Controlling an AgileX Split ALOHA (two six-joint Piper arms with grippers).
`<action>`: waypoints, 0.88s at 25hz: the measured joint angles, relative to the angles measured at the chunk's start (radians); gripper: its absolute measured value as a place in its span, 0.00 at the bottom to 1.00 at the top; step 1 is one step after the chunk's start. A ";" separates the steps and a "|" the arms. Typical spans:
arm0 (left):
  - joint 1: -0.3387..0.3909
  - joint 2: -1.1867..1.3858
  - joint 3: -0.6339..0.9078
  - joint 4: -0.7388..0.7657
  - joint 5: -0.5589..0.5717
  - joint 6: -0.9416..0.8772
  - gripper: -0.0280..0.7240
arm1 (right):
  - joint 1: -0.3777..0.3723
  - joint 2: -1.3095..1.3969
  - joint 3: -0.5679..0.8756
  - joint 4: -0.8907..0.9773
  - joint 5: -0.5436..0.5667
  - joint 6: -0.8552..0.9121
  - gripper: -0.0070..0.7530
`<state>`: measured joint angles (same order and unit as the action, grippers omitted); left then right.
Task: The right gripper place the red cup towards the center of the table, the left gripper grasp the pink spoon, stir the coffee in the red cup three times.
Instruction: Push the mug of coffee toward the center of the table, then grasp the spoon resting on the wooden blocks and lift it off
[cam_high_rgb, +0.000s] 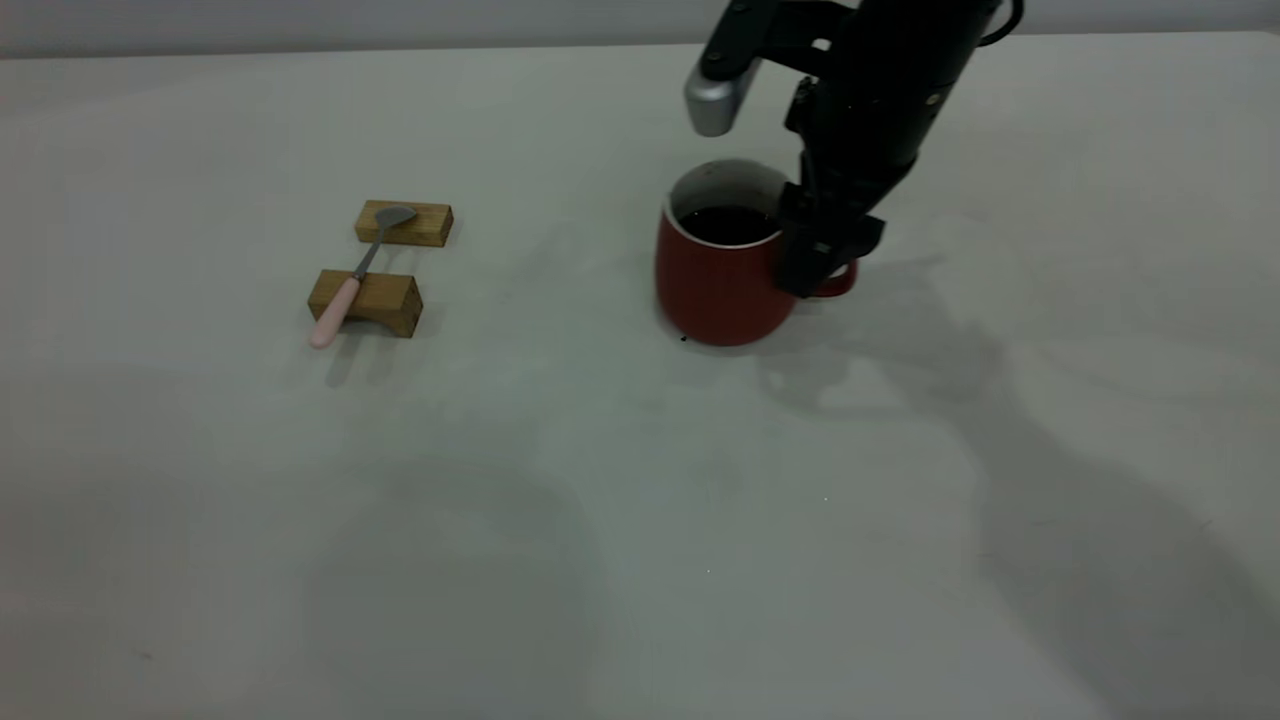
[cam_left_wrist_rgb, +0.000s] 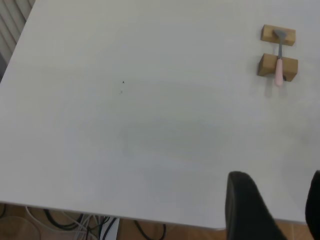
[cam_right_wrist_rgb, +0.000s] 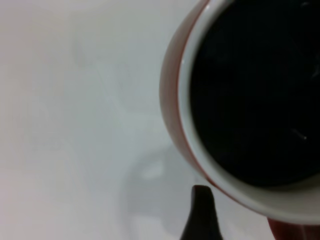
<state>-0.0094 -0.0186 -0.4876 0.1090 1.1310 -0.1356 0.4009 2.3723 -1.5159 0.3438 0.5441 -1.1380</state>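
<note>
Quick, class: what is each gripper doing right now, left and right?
Left gripper: open, holding nothing, back at the table edge, far from the pink spoon.
Right gripper: at the red cup handle; open, not gripping it yet.

The desk (cam_high_rgb: 560, 520) is a plain pale grey-white, marked only by a few tiny dark specks. The red cup (cam_high_rgb: 715, 290) is dark red outside, white inside, with a thin white rim; the coffee (cam_high_rgb: 728, 224) in it is black-brown. The pink spoon (cam_high_rgb: 352, 280) has a pale pink handle and a grey metal neck and bowl. The two wooden blocks (cam_high_rgb: 366, 300) under it are tan. The right pincer (cam_high_rgb: 815, 262) is black, with a silver-grey module on the arm above it. The left pincer (cam_left_wrist_rgb: 272, 210) shows black fingers.
</note>
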 joint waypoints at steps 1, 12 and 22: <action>0.000 0.000 0.000 0.000 0.000 0.000 0.53 | 0.007 0.000 0.000 0.007 -0.005 0.000 0.85; 0.000 0.000 0.000 0.000 0.000 0.000 0.53 | 0.056 -0.033 0.000 0.048 0.057 0.074 0.84; 0.000 0.000 0.000 0.000 0.000 0.000 0.53 | 0.053 -0.391 0.000 -0.179 0.374 0.489 0.83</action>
<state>-0.0094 -0.0186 -0.4876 0.1090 1.1310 -0.1356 0.4537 1.9809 -1.5159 0.1647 0.9184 -0.6492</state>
